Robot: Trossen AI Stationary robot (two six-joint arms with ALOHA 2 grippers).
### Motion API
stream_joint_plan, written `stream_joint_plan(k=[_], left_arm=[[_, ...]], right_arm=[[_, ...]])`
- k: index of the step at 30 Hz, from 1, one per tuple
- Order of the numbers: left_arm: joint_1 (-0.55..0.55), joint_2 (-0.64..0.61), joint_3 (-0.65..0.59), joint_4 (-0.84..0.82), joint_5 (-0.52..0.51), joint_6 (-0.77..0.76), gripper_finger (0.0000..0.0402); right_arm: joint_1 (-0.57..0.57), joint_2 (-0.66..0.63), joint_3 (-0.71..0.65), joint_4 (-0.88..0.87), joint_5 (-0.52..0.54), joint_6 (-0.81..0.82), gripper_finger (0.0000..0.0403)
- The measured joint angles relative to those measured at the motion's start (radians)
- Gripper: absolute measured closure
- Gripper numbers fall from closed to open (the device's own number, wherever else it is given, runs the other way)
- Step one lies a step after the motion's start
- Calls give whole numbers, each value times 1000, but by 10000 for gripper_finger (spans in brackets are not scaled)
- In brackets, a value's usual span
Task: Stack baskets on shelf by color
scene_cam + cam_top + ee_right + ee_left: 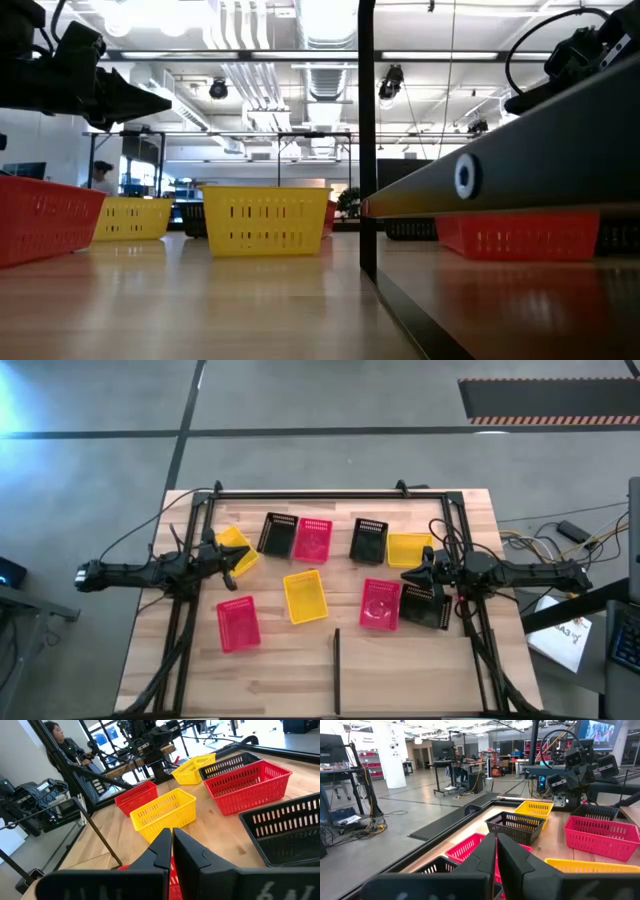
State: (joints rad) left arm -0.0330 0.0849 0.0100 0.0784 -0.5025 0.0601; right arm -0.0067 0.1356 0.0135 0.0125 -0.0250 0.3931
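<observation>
Both grippers have their fingers pressed together, holding nothing. Left gripper (228,563) hovers at the table's left side, touching or just over a tilted yellow basket (236,549); a black basket (276,534) and a pink-red basket (312,539) lie just beyond it. Right gripper (415,574) hangs between another yellow basket (408,548) and a pink-red one (380,604), with a black basket (428,606) under its arm. Nothing is stacked.

The wood-plank table (280,670) carries scattered baskets (305,596) (yellow, pink-red, black) and a thin black bar (337,670).
</observation>
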Motion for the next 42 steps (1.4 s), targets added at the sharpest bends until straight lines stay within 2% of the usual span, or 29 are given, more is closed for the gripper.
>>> stream_joint_plan(k=[21,22,25,29,32,38,42], left_arm=[[0,0,0,27,0,-1,402],[0,0,0,46,3,-14,402],[-1,0,0,149,45,-222,402],[0,23,0,365,35,-346,402],[0,78,14,449,52,-408,402],[-1,314,158,372,64,-480,402],[-2,527,317,275,131,-525,402]], right_arm=[[0,0,0,0,0,0,394],[0,0,0,0,0,0,394],[0,0,0,0,0,0,394],[0,0,0,0,0,0,394],[0,0,0,0,0,0,394],[0,0,0,0,0,0,394],[0,0,0,0,0,0,394]])
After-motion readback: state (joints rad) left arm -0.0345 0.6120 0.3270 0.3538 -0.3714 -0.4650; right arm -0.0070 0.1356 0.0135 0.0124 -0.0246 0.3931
